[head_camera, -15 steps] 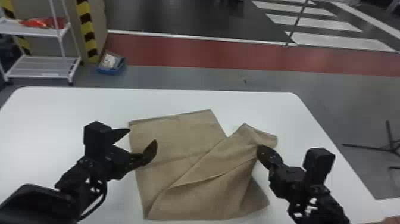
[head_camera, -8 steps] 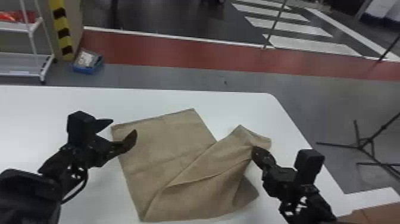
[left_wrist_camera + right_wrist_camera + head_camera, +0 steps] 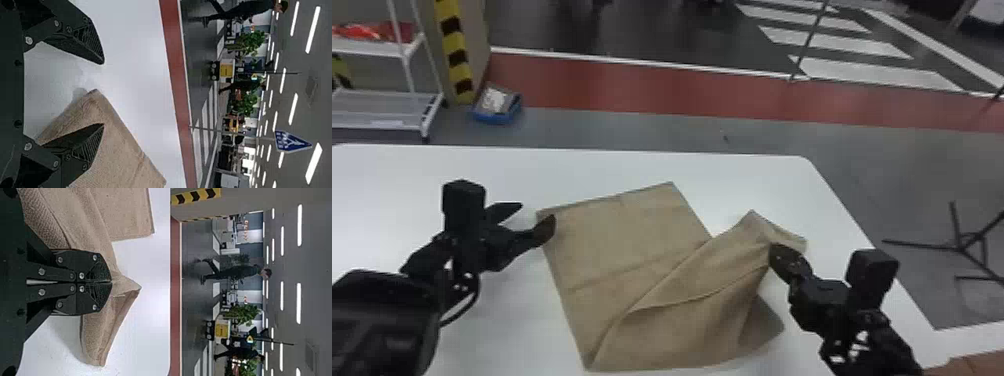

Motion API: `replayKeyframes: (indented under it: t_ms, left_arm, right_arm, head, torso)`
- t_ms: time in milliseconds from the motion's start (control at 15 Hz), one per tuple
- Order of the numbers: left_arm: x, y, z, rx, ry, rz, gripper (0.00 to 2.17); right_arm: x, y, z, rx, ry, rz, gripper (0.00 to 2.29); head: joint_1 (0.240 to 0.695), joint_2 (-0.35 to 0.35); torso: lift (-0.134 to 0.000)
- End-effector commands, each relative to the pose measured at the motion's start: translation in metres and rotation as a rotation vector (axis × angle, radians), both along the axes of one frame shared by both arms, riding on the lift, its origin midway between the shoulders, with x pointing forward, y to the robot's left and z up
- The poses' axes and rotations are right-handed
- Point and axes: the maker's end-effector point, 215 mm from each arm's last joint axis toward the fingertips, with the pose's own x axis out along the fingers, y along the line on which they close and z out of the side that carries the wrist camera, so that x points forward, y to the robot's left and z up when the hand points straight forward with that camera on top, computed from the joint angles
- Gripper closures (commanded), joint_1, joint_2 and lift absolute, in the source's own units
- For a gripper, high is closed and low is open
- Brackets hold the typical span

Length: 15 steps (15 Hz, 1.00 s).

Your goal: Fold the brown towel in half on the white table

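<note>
Brown towel (image 3: 622,240) sits pinched in the right pincer (image 3: 776,250), slanting inward.

The towel (image 3: 612,250) lies on the table (image 3: 752,180), a shelf (image 3: 377,112) behind, left.

1 brn twl (image 3: 617,240), 1 tbl (image 3: 742,175), 2 grprs (L (image 3: 538,212), R (image 3: 774,249)), 1 blue bin (image 3: 494,118).

This looks like a large indoor workshop or industrial hall: red walkway (image 3: 652,90) and white crossing stripes (image 3: 874,72) on the floor, black-and-yellow warning tape (image 3: 451,45), a metal rack (image 3: 377,120), long ceiling lights (image 3: 313,29) overhead.
</note>
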Motion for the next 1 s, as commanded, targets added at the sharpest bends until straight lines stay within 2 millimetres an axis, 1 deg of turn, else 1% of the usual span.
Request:
replayKeyframes:
  t_ms: [0,133,200,400,533,667,733,800,867,933]
  left_arm:
    - [0.003,0.006,-0.005,0.001,0.013,0.009,0.5]
    - [0.001,0.005,-0.002,-0.034,0.019,-0.016,0.5]
    - [-0.001,0.0,-0.003,-0.028,0.02,-0.028,0.5]
    - [-0.003,-0.005,-0.005,-0.022,0.024,-0.042,0.52]
    - [-0.005,-0.009,-0.007,-0.02,0.036,-0.057,1.03]
    - [-0.004,-0.007,-0.004,-0.027,0.03,-0.052,1.53]
    - [-0.004,-0.004,-0.002,-0.042,0.031,-0.041,1.71]
    - [-0.005,-0.001,0.0,-0.048,0.025,-0.036,1.71]
    - [-0.006,-0.002,0.007,-0.054,0.012,-0.032,1.72]
    - [-0.007,0.0,0.01,-0.052,0.015,-0.023,2.0]
  right_arm:
    - [0.001,0.0,0.003,-0.002,-0.004,0.001,1.48]
    - [0.001,-0.001,0.003,-0.003,-0.004,0.003,1.48]
    - [0.002,-0.001,0.003,-0.004,-0.005,0.003,1.48]
    - [0.001,-0.001,0.003,-0.002,-0.004,0.003,1.48]
    - [0.002,-0.001,0.002,-0.001,-0.004,0.002,1.48]
    - [0.004,-0.002,0.002,0.0,-0.006,0.001,1.48]
    - [0.006,-0.002,0.002,0.0,-0.006,0.0,1.48]
    - [0.009,-0.003,0.002,0.001,-0.006,-0.004,1.48]
    - [0.012,-0.003,0.002,0.002,-0.009,-0.004,1.48]
    - [0.016,-0.004,0.003,0.0,-0.007,-0.004,1.48]
  head:
    - [0.695,-0.233]
    - [0.695,-0.226]
    - [0.695,-0.228]
    - [0.695,-0.23]
    - [0.695,-0.234]
    - [0.695,-0.24]
    - [0.695,-0.241]
    - [0.695,-0.241]
    - [0.695,-0.239]
    - [0.695,-0.235]
  torso:
    - [-0.123]
    - [-0.123]
    - [-0.123]
    - [-0.123]
    - [-0.123]
    - [-0.123]
    - [-0.123]
    - [-0.123]
    - [-0.123]
    - [-0.123]
